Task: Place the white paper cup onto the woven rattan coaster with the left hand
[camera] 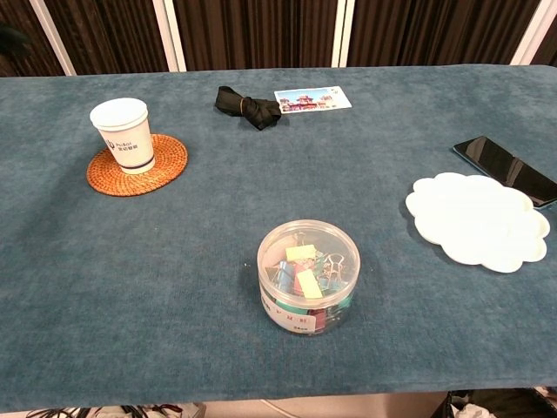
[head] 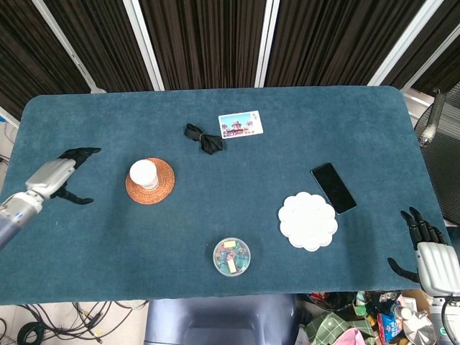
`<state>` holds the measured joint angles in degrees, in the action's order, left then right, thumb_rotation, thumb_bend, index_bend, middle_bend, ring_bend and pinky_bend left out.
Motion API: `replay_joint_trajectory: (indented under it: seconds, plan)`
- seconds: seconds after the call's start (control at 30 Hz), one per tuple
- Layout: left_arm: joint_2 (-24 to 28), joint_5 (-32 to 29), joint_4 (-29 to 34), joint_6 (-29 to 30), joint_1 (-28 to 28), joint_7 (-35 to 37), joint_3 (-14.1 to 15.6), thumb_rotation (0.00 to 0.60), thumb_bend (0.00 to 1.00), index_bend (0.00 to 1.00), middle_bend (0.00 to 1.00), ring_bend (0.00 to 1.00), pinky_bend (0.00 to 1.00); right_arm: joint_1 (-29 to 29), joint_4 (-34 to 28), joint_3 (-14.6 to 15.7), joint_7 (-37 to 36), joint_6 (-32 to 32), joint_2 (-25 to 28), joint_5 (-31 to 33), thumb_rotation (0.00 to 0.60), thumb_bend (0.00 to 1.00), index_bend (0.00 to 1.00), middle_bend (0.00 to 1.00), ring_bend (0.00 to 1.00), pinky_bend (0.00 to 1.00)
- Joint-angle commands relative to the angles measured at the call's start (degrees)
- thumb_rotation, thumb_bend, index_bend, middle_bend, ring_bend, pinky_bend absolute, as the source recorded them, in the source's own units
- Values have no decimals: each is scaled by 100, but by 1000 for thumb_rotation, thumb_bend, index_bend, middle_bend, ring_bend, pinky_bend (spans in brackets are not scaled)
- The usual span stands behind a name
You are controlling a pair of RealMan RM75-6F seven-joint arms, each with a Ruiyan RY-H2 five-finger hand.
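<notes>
The left robot hand (head: 63,175) hovers with fingers spread, holding nothing, well apart from the white paper cup (head: 143,173), which stands upright on the woven rattan coaster (head: 159,188). The right robot hand (head: 425,249) rests spread off the desk (head: 237,79).

Left hand (head: 63,175) at 9 o'clock, empty, fingers spread, forearm running off toward 8. Right hand (head: 430,253) at 4 o'clock, empty, fingers apart, pointing toward 11.

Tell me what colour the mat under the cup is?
Orange-brown woven coaster; it shows best in the chest view.
</notes>
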<state>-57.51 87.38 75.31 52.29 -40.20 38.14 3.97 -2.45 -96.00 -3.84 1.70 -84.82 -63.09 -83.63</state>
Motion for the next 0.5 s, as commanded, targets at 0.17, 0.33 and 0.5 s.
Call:
replay_joint_trajectory:
  seconds: [0.17, 0.33, 0.5]
  plan:
    - [367, -558, 1498, 2652, 1822, -3028, -31, 600, 54, 17, 85, 0, 0, -6, 8, 1, 11, -21, -14, -45, 600, 123, 4, 0, 125, 162]
    - [-173, -231, 1223, 3489, 2387, -2854, 7, 600, 96, 27, 87, 0, 0, 0, 13, 15, -18, -46, -10, -96, 600, 123, 4, 0, 125, 162]
    - [-424, -222, 935, 3810, 2812, -2727, 67, 600, 108, 65, 99, 0, 0, -1, 28, 19, -26, -49, -11, -111, 600, 122, 4, 0, 125, 162]
